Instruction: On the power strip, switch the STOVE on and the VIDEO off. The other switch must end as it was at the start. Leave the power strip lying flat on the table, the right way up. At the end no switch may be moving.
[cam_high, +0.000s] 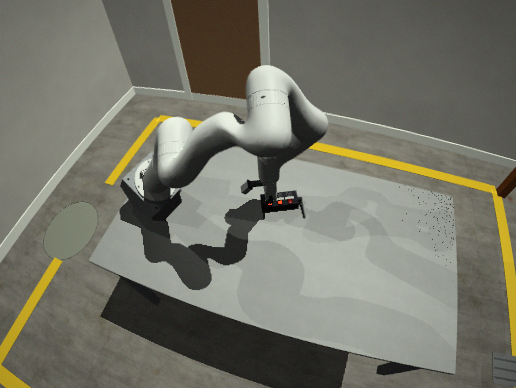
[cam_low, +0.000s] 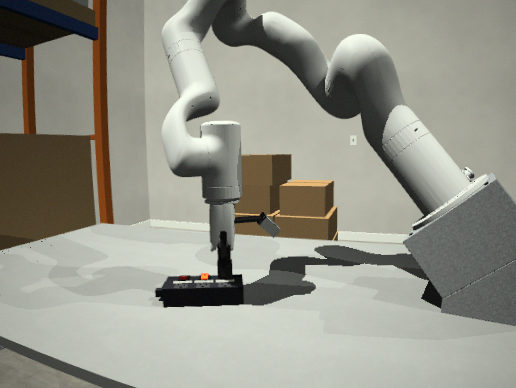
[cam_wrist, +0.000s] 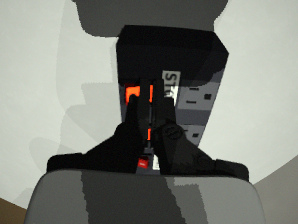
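Observation:
The black power strip lies flat on the grey table, near its middle; it also shows in the exterior view and in the wrist view. On its top sit a dark red switch and a bright orange lit switch. My gripper is shut, points straight down, and has its fingertips on the strip's top at the end nearest the robot base. In the wrist view the shut fingertips cover part of an orange lit switch. The label print is partly hidden by the gripper.
The robot base stands on the table to the right of the strip. Cardboard boxes stand behind the table, and an orange shelf post is at the far left. Yellow floor tape rings the table.

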